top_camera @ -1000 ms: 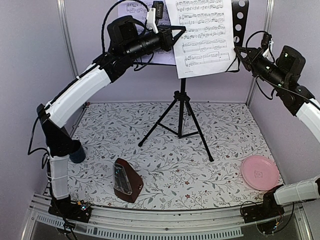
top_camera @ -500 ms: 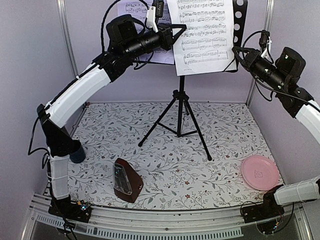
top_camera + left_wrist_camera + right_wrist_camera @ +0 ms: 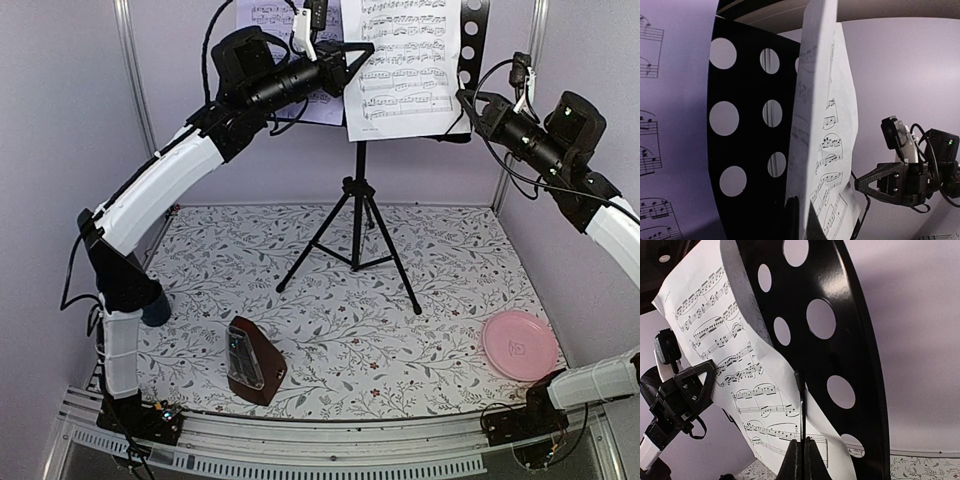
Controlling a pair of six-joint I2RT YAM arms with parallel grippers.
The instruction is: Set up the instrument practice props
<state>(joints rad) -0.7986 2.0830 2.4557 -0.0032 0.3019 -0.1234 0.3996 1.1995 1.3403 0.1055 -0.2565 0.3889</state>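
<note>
Black left gripper point(image 3: 798, 212) pinches the left edge of the front music sheet point(image 3: 405, 60). Right gripper point(image 3: 801, 442) is closed on the thin black page-holder arm of the music stand point(image 3: 357, 205) desk, w/ that sheet leaning on it. 2nd sheet point(image 3: 262, 18) is behind the left arm. Dark-red metronome point(image 3: 255, 362) sits front-left on the table point(image 3: 460, 280), well apart.

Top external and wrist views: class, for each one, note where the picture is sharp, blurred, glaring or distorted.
Top external view: even light, sharp throughout, barely any shadow around the tripod music stand. Left wrist view: perforated desk crisp, the left end effector's fingers a dark blur at the bottom edge. Right wrist view: a pale sheen along the desk's rim, which wide-angle distortion bows.
</note>
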